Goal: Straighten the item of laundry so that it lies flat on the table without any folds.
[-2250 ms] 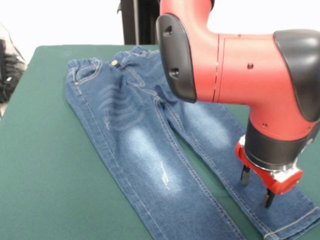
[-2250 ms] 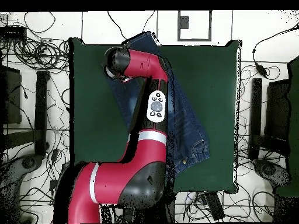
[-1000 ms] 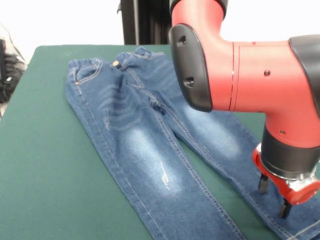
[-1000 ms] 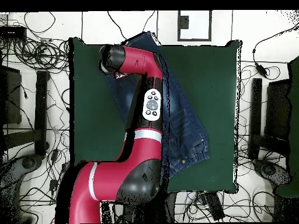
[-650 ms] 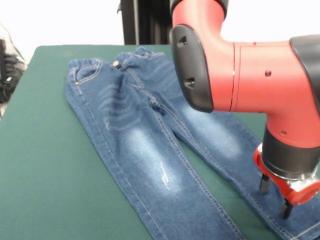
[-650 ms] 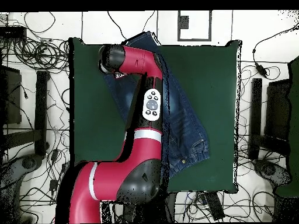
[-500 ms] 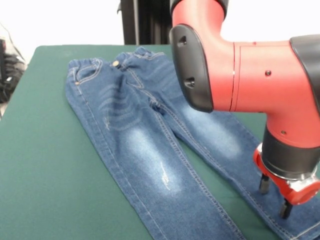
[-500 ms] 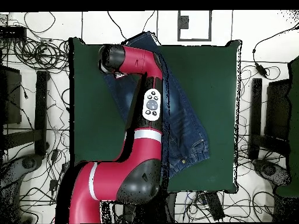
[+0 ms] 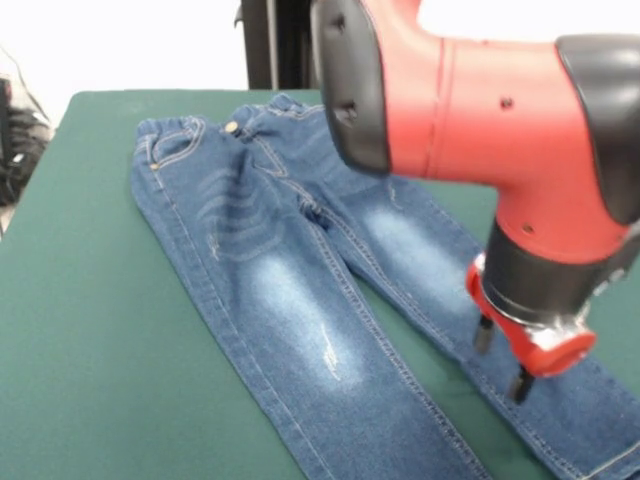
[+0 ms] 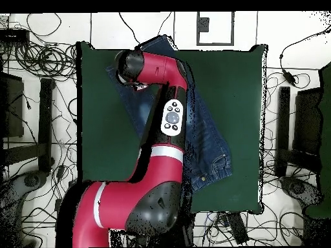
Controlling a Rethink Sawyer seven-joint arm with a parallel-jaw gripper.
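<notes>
The table (image 9: 90,330), covered in dark green cloth, fills most of the front view and shows as a broad green rectangle with rounded corners in the overhead view (image 10: 239,97). Its surface is far larger than the garment upon it.

The arm (image 9: 470,110), red with black caps, comes down over the right side of the front view and hides part of the garment's right leg. In the overhead view the arm (image 10: 161,123) crosses the table lengthwise and covers a good share of the denim.

The jeans (image 9: 280,290) lie front side up, spread diagonally, waistband towards the far left of the front view and the legs running towards the near right. Both legs lie side by side, with a strip of green table showing between them, each with a faded whitish patch. Faint whisker creases show below the waistband; the waistband itself is slightly bunched. One leg's hem reaches the lower right corner of the front view. In the overhead view the jeans (image 10: 210,139) run slantwise beside and beneath the arm, with one end at the table's far edge.

The gripper (image 9: 499,360) points down above the lower part of the right leg. Its two dark fingertips (image 9: 483,336) stand apart with nothing between them; whether they touch the cloth cannot be told.

A brass button (image 9: 231,127) sits at the waistband.
</notes>
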